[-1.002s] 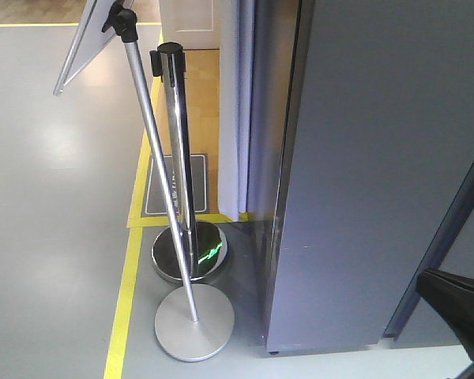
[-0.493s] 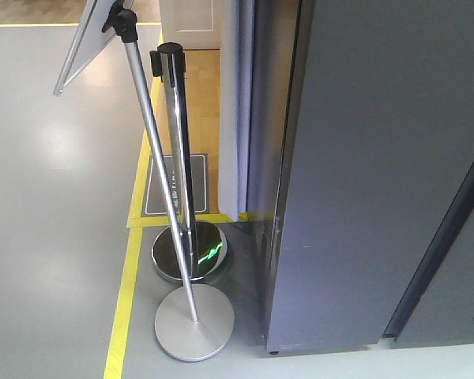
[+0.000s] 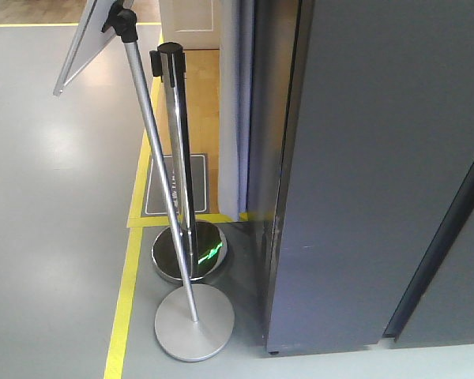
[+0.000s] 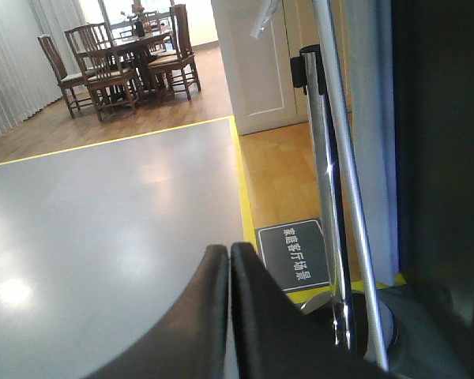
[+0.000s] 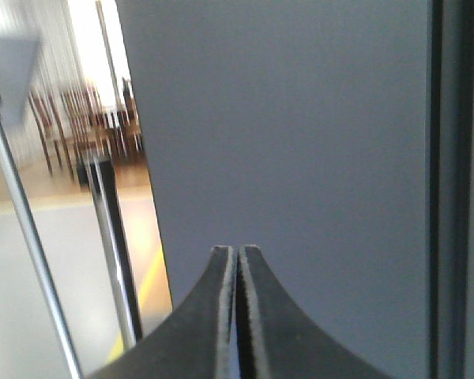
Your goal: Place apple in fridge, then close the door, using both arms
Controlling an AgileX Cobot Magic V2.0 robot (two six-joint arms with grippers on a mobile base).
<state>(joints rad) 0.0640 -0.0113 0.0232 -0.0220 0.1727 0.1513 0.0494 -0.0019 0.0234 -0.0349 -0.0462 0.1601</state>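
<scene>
While the fridge fills the right side of the front-facing view as a tall dark grey block standing on the grey floor, its door lies flush with the body, a dark seam running diagonally down its face toward the lower edge. No white interior shows in any view, and the apple cannot be seen anywhere; whether it sits inside cannot be told. Neither arm appears in the front-facing view. From the left wrist camera, the left gripper points out over the open floor with its two black fingers pressed together and nothing between them. From the right wrist camera, the right gripper faces the plain grey fridge panel, its fingers likewise closed tip to tip and empty; whether the tips touch the panel cannot be told. Just left of the fridge stands a chrome stanchion post on a round dark base, and a slimmer tilted sign stand crosses in front of it, resting on a flat silver disc. Yellow floor tape runs beside them. Far off in the left wrist view sit a wooden dining table and chairs.
</scene>
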